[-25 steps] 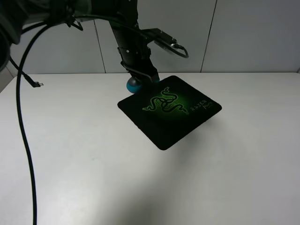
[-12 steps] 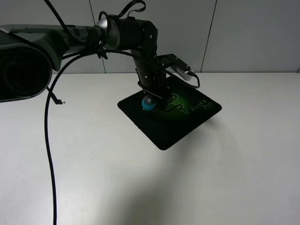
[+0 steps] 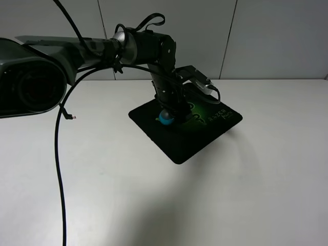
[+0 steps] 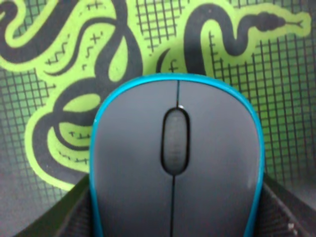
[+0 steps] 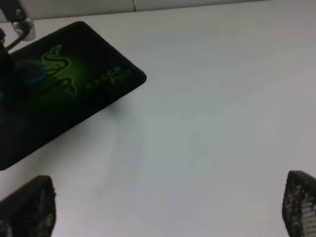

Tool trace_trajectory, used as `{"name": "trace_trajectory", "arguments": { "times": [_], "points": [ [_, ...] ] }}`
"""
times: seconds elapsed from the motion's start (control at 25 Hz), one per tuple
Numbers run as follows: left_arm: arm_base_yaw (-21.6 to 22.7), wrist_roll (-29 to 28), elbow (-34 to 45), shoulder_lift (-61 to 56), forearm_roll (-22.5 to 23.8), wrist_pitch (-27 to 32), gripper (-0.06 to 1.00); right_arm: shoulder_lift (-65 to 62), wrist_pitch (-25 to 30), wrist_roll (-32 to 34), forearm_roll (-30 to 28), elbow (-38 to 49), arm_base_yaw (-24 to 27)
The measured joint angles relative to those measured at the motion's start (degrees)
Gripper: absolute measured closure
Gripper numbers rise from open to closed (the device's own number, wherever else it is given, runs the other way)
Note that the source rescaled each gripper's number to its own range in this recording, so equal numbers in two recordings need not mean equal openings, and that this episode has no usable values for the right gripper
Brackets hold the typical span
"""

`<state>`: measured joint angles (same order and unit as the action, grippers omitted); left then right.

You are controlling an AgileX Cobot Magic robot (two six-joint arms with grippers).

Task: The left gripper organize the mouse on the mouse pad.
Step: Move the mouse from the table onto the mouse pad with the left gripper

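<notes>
The black mouse pad [image 3: 185, 144] with its green snake logo lies on the white table, turned like a diamond. My left gripper [image 3: 170, 109] reaches down over the logo area, shut on the mouse [image 3: 165, 118], whose teal side shows below the fingers. In the left wrist view the mouse [image 4: 175, 158] fills the frame, grey top with teal rim, over the mouse pad [image 4: 276, 74], and black fingers [image 4: 57, 217] press its sides. Whether the mouse rests on the pad or hangs just above it I cannot tell. My right gripper [image 5: 163, 207] is open over bare table.
A black cable [image 3: 59, 169] hangs from the left arm over the table's left side. White table [image 3: 246, 195] surrounds the pad. In the right wrist view the mouse pad [image 5: 89, 94] lies off to one side, away from that gripper.
The left arm carried the mouse from the pad's far left edge onto the pad and lowered it toward the snake logo. The pad has not moved.
</notes>
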<state>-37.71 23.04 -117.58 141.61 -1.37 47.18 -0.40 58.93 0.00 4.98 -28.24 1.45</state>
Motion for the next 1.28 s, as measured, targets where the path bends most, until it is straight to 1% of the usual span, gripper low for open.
{"name": "trace_trajectory", "arguments": {
  "times": [0.4,0.44,0.52,0.56,0.6,0.68,1.04,1.28],
  "points": [
    [0.00,-1.50,-0.11,0.24,-0.11,-1.54,0.94,0.00,0.00,0.00,0.00,0.00,0.00],
    [0.00,-1.55,-0.11,0.24,-0.45,-1.46,0.93,0.00,0.00,0.00,0.00,0.00,0.00],
    [0.00,-1.55,-0.11,0.24,-1.35,-1.15,0.81,0.00,0.00,0.00,0.00,0.00,0.00],
    [0.00,-1.55,-0.11,0.24,-1.63,-1.15,0.77,0.00,0.00,0.00,0.00,0.00,0.00],
    [0.00,-1.55,-0.11,0.24,-1.71,-1.11,0.74,0.00,0.00,0.00,0.00,0.00,0.00],
    [0.00,-1.55,-0.11,0.24,-1.86,-1.11,0.72,0.00,0.00,0.00,0.00,0.00,0.00],
    [0.00,-1.55,-0.11,0.24,-1.83,-3.49,0.72,0.00,0.00,0.00,0.00,0.00,0.00],
    [0.00,-1.55,-0.11,0.24,-1.83,-3.49,0.72,0.00,0.00,0.00,0.00,0.00,0.00]
  ]
}}
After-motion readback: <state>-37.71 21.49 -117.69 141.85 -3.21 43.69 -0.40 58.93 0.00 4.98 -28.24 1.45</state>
